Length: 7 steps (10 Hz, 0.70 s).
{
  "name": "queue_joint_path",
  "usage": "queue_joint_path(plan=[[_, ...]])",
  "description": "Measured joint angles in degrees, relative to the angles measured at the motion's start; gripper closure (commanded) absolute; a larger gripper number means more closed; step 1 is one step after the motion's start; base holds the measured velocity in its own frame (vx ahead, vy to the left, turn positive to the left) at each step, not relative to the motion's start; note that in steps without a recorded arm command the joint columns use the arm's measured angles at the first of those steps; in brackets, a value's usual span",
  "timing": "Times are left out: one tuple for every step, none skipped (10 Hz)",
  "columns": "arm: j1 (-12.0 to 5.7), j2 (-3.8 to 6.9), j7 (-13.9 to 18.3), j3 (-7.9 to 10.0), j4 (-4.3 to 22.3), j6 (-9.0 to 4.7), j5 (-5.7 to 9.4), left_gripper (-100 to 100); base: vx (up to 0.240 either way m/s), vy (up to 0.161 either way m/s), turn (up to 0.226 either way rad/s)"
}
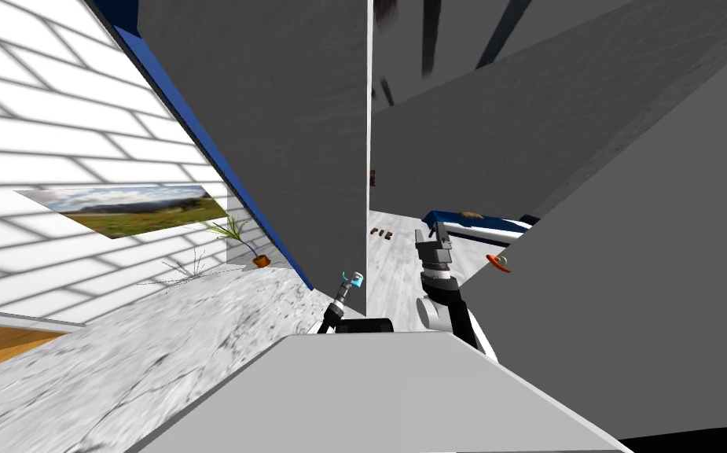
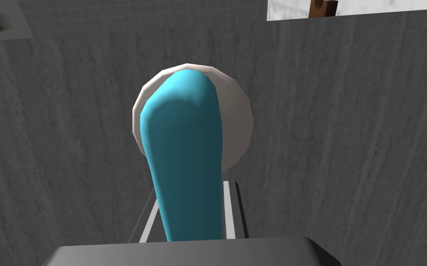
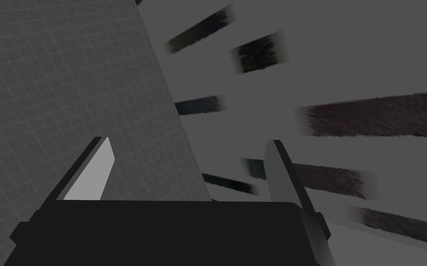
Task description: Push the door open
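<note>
Left gripper (image 2: 191,189) clamped on blue handle (image 2: 184,138), frame centre, against grey door (image 2: 346,161); pushing step, door looks ajar. Right gripper (image 3: 189,143) fingers apart. Next: press handle forward, swing door wider

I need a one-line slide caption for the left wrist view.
Left gripper, jaws shut on the blue door handle, white round plate behind, grey door.

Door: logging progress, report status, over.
Left gripper shut on handle. Right gripper open, near door edge. Door ajar; no obstruction seen.
</note>
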Motion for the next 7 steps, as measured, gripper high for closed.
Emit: queue_joint_path(plan=[[-0.02, 0.11, 0.0, 0.57, -0.3, 0.35, 0.24, 100, 0.097, -0.104, 0.046], [-0.13, -0.16, -0.3, 1.15, -0.4, 0.62, 0.44, 100, 0.086, -0.090, 0.049], [-1.01, -0.87, -0.8, 1.92, 0.8, 0.43, 0.70, 100, 0.083, -0.090, 0.034], [-0.91, -0.91, -1.1, 2.41, 0.6, 0.60, 0.89, 100, 0.081, -0.094, 0.039], [-0.78, -0.71, -1.1, 2.91, 0.1, 1.12, 1.10, 100, 0.081, -0.083, 0.051], [-1.62, -1.00, -1.2, 3.68, 1.3, 0.88, 1.41, 100, 0.087, -0.083, 0.051], [-1.43, -1.24, -1.6, 4.21, 1.3, 0.90, 1.59, 100, 0.089, -0.102, 0.046]])
